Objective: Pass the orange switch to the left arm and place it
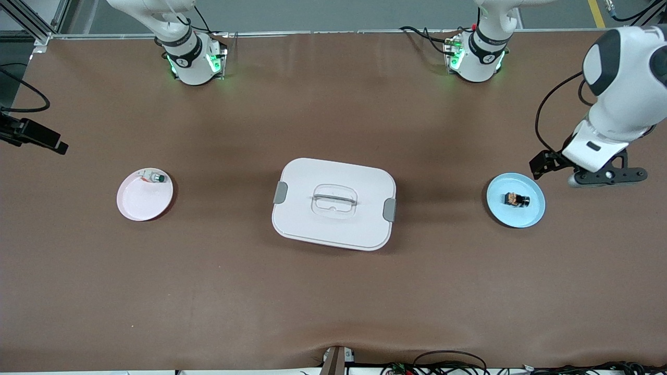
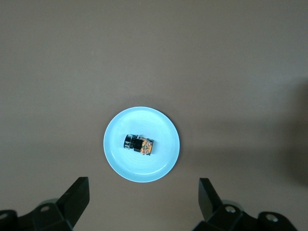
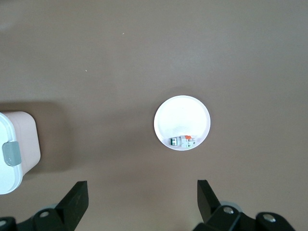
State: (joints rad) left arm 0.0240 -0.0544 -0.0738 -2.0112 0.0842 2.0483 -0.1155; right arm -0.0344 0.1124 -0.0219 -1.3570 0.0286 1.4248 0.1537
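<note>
Plates: two, blue plate (image 1: 531,216) bearing one orange switch (image 1: 516,199); one box (image 1: 333,203); both hands spread, empty.

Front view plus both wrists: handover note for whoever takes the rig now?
Left gripper: open, empty, up in the air over the table by the blue plate.
Right gripper: open, empty, high over the pink plate; at the left edge of the front view.
Orange switch: lying on its side on the blue plate, toward the left arm's end.
Box: mid-table between the plates, lid on.
White switch: on the pink plate's rim.
Done: nothing; switch untouched.
Next: left gripper draws back, empty, from the blue plate.
</note>
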